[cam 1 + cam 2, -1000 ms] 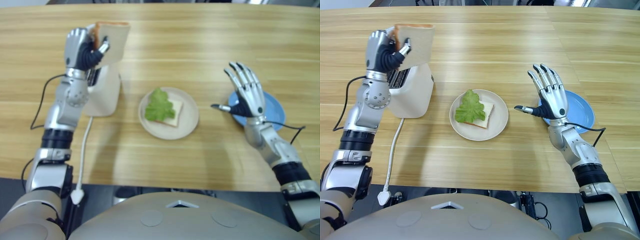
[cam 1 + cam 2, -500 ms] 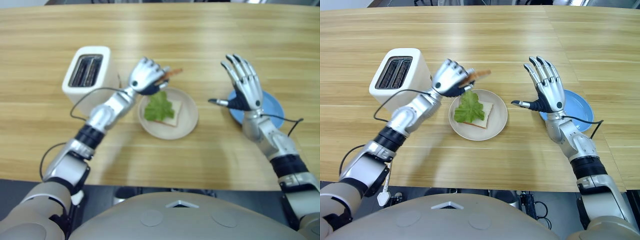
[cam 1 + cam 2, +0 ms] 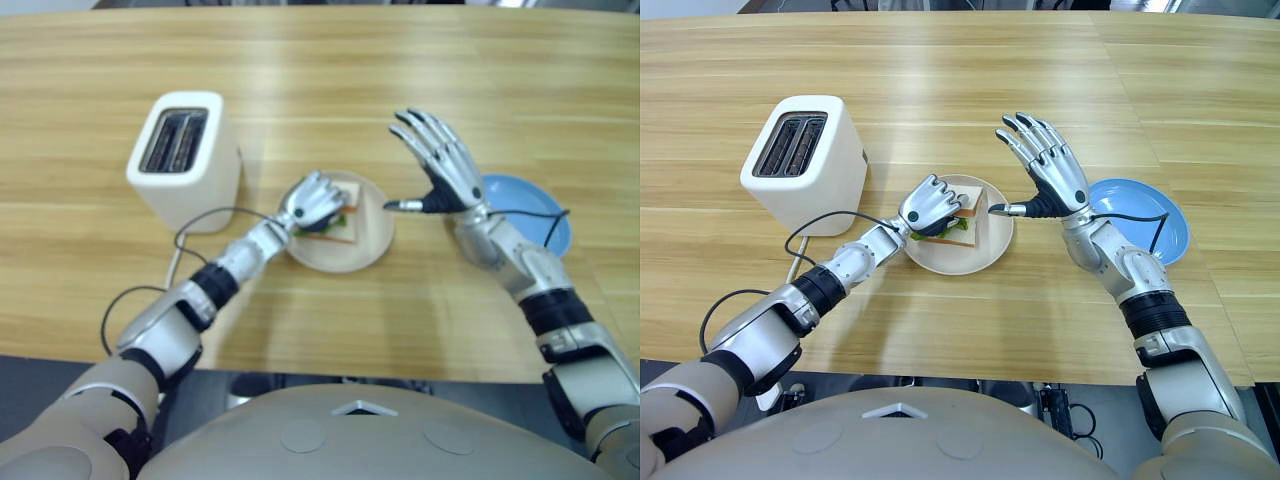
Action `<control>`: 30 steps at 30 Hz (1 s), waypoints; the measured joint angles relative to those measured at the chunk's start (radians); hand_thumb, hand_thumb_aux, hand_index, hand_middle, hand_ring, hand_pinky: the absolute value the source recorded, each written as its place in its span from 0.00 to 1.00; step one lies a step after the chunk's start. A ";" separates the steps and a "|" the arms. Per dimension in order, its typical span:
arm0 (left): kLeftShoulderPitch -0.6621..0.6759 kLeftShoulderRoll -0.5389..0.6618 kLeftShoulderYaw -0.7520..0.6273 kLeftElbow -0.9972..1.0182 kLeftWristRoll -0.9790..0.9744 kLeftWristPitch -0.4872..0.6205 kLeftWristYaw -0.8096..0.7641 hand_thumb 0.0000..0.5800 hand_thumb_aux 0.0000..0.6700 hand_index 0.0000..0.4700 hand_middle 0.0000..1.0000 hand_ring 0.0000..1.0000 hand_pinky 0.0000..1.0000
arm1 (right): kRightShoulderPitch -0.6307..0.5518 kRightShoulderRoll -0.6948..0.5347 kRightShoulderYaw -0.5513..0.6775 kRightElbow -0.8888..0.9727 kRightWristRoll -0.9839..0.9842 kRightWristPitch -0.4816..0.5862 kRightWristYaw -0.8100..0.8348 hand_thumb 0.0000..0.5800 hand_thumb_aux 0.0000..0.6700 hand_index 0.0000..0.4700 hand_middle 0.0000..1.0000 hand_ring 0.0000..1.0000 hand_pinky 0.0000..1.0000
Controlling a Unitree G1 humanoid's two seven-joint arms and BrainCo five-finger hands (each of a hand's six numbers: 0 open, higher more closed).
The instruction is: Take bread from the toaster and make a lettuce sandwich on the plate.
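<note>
**Desk:** What have you got on the head camera?

**Me:** My left hand (image 3: 932,207) is down on the cream plate (image 3: 958,262) in the middle of the worktop (image 3: 940,60). It's clenched around the bread slice (image 3: 970,210), knuckles up, sitting right on top of the stack.

**Desk:** Lettuce in there?

**Me:** Just a sliver of green lettuce (image 3: 338,221) peeking out under the hand, between the bread layers. The hand covers most of the sandwich, so I can't tell you how squarely the slices line up.

**Desk:** And the right side?

**Me:** My right hand (image 3: 1048,175) is released and holding nothing, fingers spread wide. It hangs in the air just beside the plate's right edge, palm turned toward the sandwich, thumb pointing at the rim. It isn't touching the plate or the bread.

**Desk:** Toaster?

**Me:** The white toaster (image 3: 805,165) stands upright to the left of the plate and well apart from it. Both slots face up and look dark. On the far right there's a blue plate (image 3: 1160,235), lying flat behind my right forearm, with a thin dark cable crossing over it.
</note>
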 measured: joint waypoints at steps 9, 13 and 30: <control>-0.010 -0.005 -0.033 -0.002 -0.005 0.041 -0.019 1.00 1.00 0.98 1.00 1.00 1.00 | -0.032 0.037 0.045 0.124 0.015 -0.012 0.096 0.00 0.00 0.00 0.00 0.00 0.00; 0.003 -0.004 -0.033 -0.029 -0.049 0.004 -0.041 1.00 1.00 0.98 1.00 1.00 1.00 | -0.086 0.053 0.068 0.228 0.035 -0.010 0.156 0.00 0.00 0.00 0.00 0.00 0.00; -0.002 -0.054 -0.071 0.036 -0.155 -0.098 -0.101 1.00 1.00 0.98 1.00 1.00 1.00 | -0.474 0.063 0.122 0.592 0.144 -0.151 0.414 0.00 0.00 0.00 0.00 0.00 0.00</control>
